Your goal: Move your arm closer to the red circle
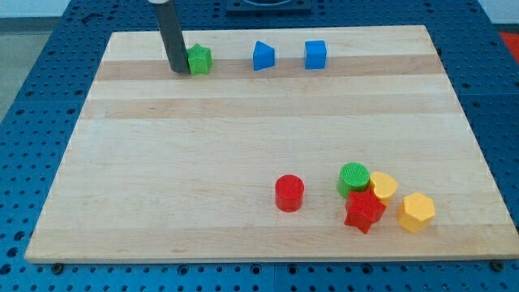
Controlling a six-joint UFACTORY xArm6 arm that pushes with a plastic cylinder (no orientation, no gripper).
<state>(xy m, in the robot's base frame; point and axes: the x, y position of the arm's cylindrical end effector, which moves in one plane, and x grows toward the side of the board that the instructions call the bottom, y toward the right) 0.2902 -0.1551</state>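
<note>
The red circle (289,193) is a short red cylinder on the wooden board (203,146), at the view's lower middle right. My tip (178,70) stands near the view's top left, touching or nearly touching the left side of a green star-shaped block (199,59). The tip is far from the red circle, up and to the left of it across the board.
A blue triangular block (263,56) and a blue cube (315,54) sit along the view's top. Right of the red circle lie a green cylinder (353,178), a yellow heart (383,186), a red star (364,212) and a yellow hexagon (417,212).
</note>
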